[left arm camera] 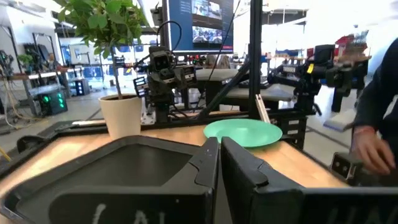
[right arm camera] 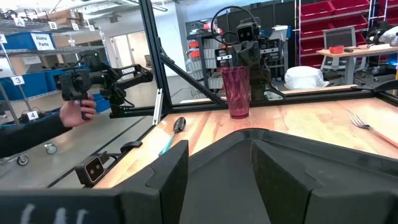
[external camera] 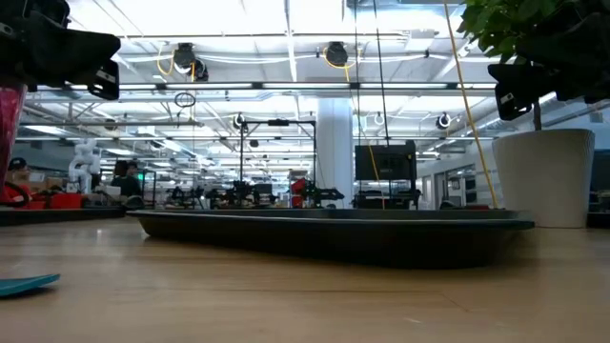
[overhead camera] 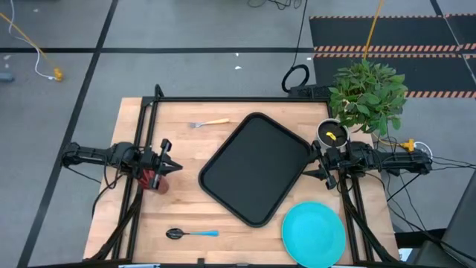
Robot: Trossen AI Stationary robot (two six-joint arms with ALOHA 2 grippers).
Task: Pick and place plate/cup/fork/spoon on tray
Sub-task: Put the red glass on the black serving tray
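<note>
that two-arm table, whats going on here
Nothing is on the black tray yet. The left gripper hangs shut over the red cup at the table's left side; the right gripper waits open by the tray's right edge. Plate, fork and spoon lie on the wood.

Shelf tags (right arm camera: 18, 80): "3", "4", "A", "B".

Cup (overhead camera: 155, 179) mostly tucked under the left gripper (overhead camera: 167, 167) from above, sliced off by the frame edge at table height. Only the handle tip of the spoon (external camera: 27, 283) poking in there. Plate (overhead camera: 313, 234) clipped along the bottom edge.
</note>
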